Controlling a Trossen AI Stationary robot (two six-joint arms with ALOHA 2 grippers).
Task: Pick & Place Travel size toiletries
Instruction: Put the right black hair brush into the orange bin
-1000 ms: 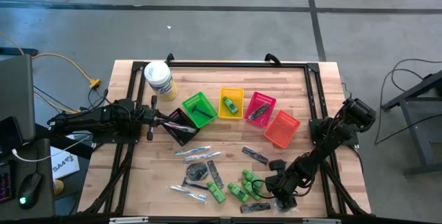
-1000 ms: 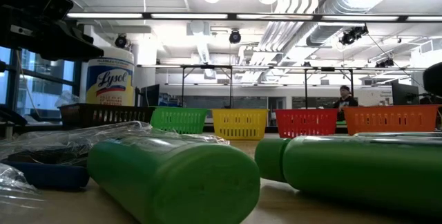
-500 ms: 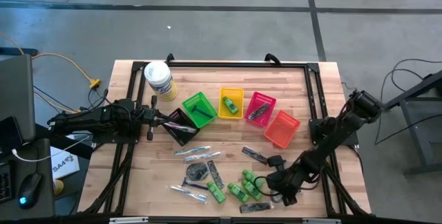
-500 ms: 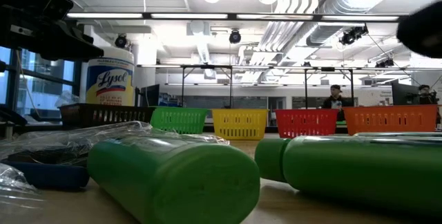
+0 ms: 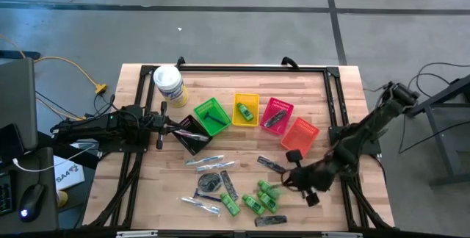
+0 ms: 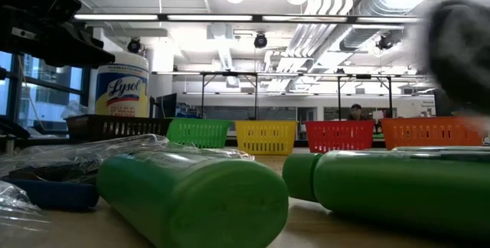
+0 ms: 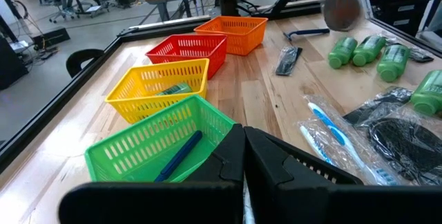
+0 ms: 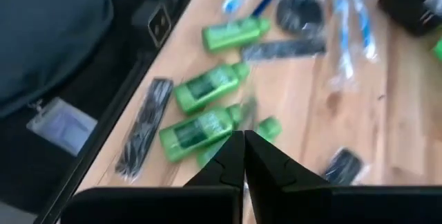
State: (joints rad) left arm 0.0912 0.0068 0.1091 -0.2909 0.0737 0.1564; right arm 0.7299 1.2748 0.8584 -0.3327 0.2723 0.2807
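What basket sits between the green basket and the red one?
The yellow basket sits between the green basket and the red basket, with a green bottle inside. The high view shows it.

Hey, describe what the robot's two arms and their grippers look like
Both arms are dark, nearly black, built from jointed segments. The left arm and right arm each end in a two-finger gripper. The left gripper and right gripper have matte black, wedge-shaped fingers tapering toward the tips. No markings are visible.
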